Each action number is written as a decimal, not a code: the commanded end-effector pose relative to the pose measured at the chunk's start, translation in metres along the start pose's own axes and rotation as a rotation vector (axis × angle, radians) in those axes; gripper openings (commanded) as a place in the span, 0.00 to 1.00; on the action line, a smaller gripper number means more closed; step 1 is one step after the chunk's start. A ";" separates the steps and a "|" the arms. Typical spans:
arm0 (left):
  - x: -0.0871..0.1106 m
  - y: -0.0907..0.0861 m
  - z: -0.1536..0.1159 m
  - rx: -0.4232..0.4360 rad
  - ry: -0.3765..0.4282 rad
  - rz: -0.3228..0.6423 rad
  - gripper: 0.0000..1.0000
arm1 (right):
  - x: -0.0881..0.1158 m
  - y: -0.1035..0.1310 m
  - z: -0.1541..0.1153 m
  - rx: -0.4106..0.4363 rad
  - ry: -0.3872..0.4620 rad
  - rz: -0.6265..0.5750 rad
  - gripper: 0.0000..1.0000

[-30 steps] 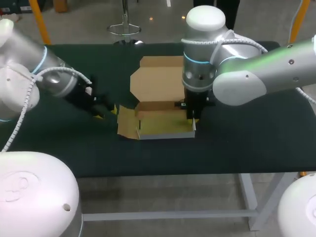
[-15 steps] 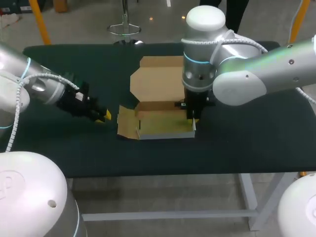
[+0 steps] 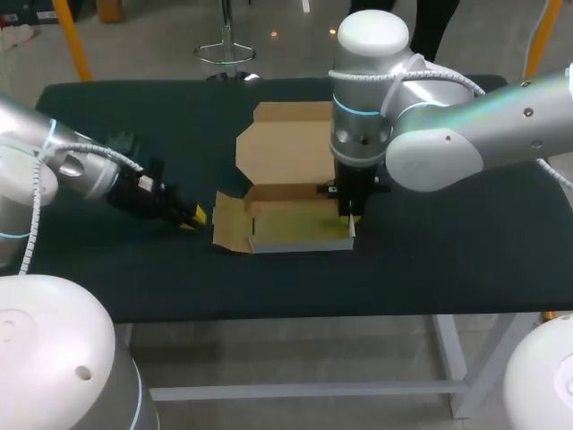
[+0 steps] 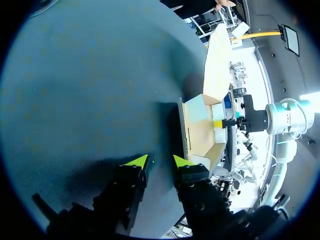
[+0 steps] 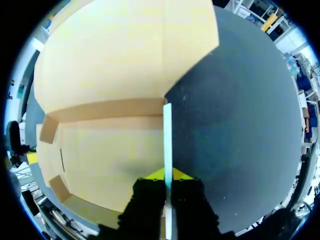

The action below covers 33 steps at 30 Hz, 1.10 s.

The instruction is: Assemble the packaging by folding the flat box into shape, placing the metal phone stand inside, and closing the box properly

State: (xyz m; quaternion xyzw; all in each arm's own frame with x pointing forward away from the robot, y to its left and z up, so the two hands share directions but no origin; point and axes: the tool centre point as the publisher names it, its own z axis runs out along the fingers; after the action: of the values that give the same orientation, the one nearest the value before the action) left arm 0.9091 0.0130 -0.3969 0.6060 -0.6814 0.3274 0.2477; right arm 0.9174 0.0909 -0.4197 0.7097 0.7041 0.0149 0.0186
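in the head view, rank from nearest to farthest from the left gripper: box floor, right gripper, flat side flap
1. side flap, lying flat just beside the left gripper
2. box floor, between the two grippers
3. right gripper, clamped on the box's far wall

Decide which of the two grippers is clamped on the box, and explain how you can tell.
The right gripper: it pinches an upright side wall of the box from both sides. The left gripper is open, short of the box, holding nothing.

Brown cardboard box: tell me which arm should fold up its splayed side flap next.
Likely left. The left gripper hangs open beside the brown cardboard box's splayed flap; the right gripper is shut on the opposite wall.
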 end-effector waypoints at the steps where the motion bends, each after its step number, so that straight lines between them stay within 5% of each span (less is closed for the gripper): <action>1: -0.006 -0.006 0.010 -0.013 0.033 0.001 0.32 | 0.001 0.001 -0.001 0.004 -0.004 -0.001 0.00; 33: 0.055 -0.012 0.034 -0.004 0.224 0.023 0.33 | 0.001 0.001 -0.001 0.004 -0.004 -0.001 0.00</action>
State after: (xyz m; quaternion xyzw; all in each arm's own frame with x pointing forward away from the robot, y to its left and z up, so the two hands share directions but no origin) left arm 0.9157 -0.0455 -0.3781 0.5563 -0.6573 0.3947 0.3204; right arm 0.9174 0.0908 -0.4197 0.7097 0.7041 0.0148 0.0186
